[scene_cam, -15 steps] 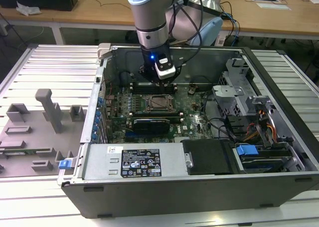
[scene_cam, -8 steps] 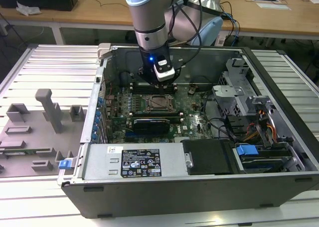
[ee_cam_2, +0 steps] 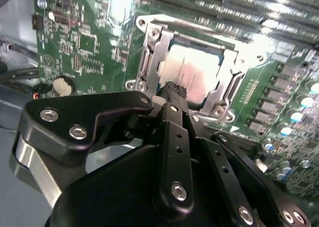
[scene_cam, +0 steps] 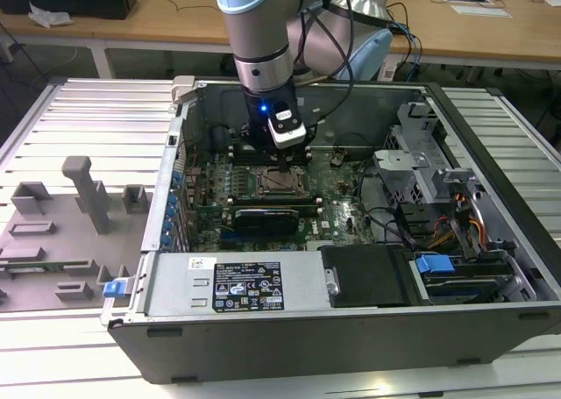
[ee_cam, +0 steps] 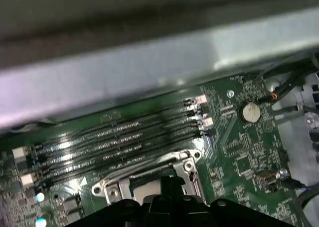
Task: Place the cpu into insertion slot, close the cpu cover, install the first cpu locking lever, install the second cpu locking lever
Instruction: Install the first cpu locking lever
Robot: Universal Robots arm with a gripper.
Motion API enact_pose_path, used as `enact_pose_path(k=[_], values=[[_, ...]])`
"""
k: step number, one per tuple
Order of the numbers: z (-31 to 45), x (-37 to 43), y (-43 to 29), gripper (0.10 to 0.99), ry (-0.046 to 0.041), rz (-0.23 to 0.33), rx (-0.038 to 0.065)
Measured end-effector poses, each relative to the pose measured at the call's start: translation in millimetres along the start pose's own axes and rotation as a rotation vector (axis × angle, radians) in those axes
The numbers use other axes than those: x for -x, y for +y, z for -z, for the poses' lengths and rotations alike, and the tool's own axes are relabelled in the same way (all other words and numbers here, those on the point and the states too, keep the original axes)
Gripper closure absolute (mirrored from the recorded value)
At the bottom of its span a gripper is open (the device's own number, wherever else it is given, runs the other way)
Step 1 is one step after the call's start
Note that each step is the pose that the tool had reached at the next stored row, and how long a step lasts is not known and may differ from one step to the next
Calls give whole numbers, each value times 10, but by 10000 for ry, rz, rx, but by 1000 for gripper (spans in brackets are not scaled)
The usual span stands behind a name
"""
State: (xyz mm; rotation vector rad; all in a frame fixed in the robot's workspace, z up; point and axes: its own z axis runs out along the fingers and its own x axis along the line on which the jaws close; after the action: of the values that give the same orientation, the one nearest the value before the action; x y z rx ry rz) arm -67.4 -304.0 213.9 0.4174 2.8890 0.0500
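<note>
1. Cpu (ee_cam_2: 192, 72) sat inside the insertion slot (ee_cam_2: 149, 62) on the green board (ee_cam_2: 79, 47).
2. Gripper (ee_cam_2: 174, 90) hovered just above the slot, fingers pressed together, holding nothing.

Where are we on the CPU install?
Done: the chip sits in the socket, and the metal frame looks folded down around it. In hand: the gripper hangs right over the socket's edge, holding nothing visible. Left: the levers; whether either is latched can't be made out.
</note>
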Motion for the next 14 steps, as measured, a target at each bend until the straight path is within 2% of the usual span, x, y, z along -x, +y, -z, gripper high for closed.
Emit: enact_pose_path(k=[2, 5, 6, 8, 9, 10, 14], values=[[0, 6, -23, 980, -34, 30, -129], [-1, 7, -25, 980, -36, 42, -177], [-4, 8, -24, 980, 69, 41, -206], [-8, 18, -22, 980, 426, 45, -311], [-12, 24, -20, 980, 648, 45, -373], [-12, 25, -20, 980, 716, 46, -395], [-12, 29, -31, 980, 718, 47, -395]])
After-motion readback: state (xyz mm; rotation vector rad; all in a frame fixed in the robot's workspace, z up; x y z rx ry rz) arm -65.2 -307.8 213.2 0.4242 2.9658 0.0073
